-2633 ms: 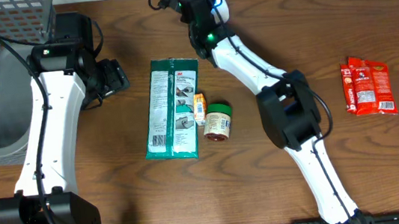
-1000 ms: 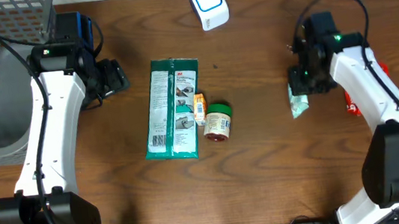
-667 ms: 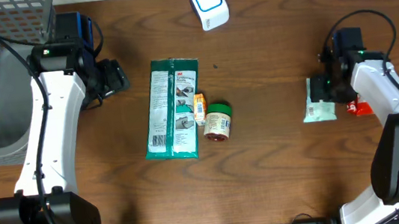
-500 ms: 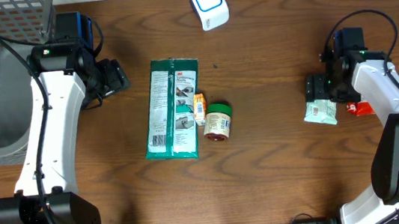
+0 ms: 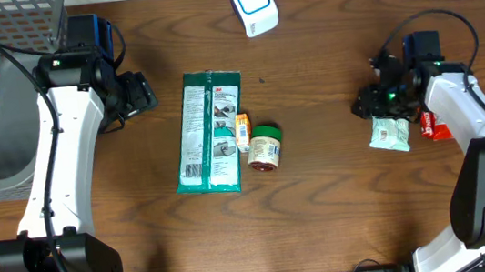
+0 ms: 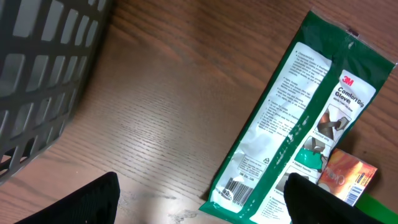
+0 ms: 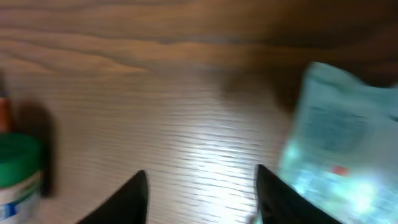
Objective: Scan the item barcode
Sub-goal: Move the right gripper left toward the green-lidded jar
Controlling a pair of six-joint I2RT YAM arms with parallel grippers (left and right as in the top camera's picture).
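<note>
Overhead: pouch [image 5: 391, 133] no longer carried, now flat on surface [image 5: 322, 191] beside red packets [image 5: 434, 130], well apart from scanner [image 5: 253, 3]. Right fingers [image 7: 135, 198] parted, empty, just left of it. Left fingers [image 6: 87, 202] wide, idle. Likely scanned and set aside; green pack [image 5: 210, 132], jar [image 5: 265, 146] left.

blurring the whole right wrist view, leaving the print on the pale packet [image 7: 339, 143] unreadable and cropping it at the right edge. cutting the green-lidded jar [image 7: 15, 171] at the left edge. cropping the basket [image 6: 43, 74] and green package [image 6: 292, 124] in the left wrist view. hiding part of the red packets [image 5: 436, 129] behind the right arm [image 5: 460, 102] overhead.
</note>
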